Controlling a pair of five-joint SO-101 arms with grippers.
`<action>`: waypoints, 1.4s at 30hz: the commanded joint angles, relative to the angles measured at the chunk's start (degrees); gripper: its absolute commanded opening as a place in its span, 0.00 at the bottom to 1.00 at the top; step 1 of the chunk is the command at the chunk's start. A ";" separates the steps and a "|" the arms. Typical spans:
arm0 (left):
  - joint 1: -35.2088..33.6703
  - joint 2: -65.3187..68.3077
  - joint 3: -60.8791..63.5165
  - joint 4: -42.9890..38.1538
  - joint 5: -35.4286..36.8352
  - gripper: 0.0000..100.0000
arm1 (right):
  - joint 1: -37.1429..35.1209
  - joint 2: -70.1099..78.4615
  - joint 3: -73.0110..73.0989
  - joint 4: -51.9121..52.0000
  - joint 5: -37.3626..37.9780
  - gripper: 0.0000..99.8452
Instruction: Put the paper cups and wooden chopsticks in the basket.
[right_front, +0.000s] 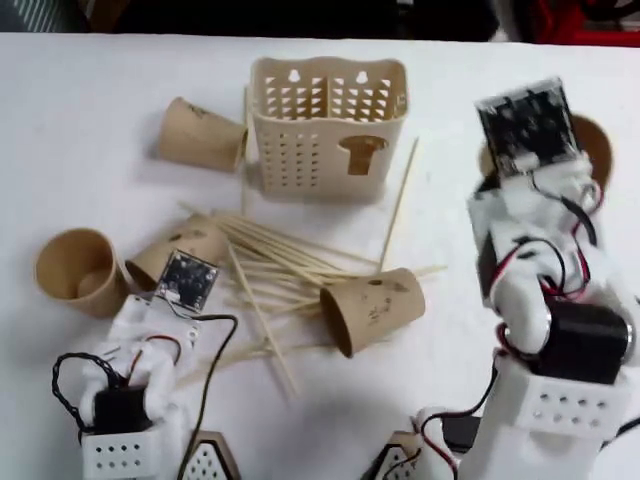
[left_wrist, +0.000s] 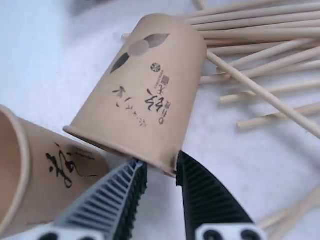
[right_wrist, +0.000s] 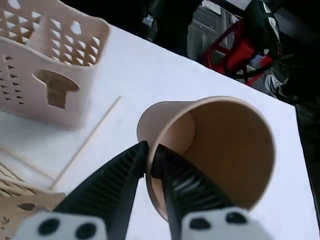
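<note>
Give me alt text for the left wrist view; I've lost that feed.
The left tool pinches the rim of a tipped paper cup on the white table. A second cup lies beside it; wooden chopsticks are scattered beyond.

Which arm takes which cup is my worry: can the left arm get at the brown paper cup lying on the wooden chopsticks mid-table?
Probably, once free: that brown paper cup lies on the wooden chopsticks, nothing standing between, but the left gripper is at another paper cup's rim.
</note>
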 joint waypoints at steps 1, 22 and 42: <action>-0.31 -0.04 -0.26 -1.14 -0.53 0.12 | -4.79 6.11 -8.09 -0.57 -0.53 0.02; -0.31 -0.04 -0.26 -1.14 -0.53 0.12 | -19.65 44.97 -44.22 -0.48 -0.18 0.02; -0.31 -0.04 -0.26 -1.14 -0.53 0.12 | -23.60 54.73 -48.88 7.16 -0.62 0.02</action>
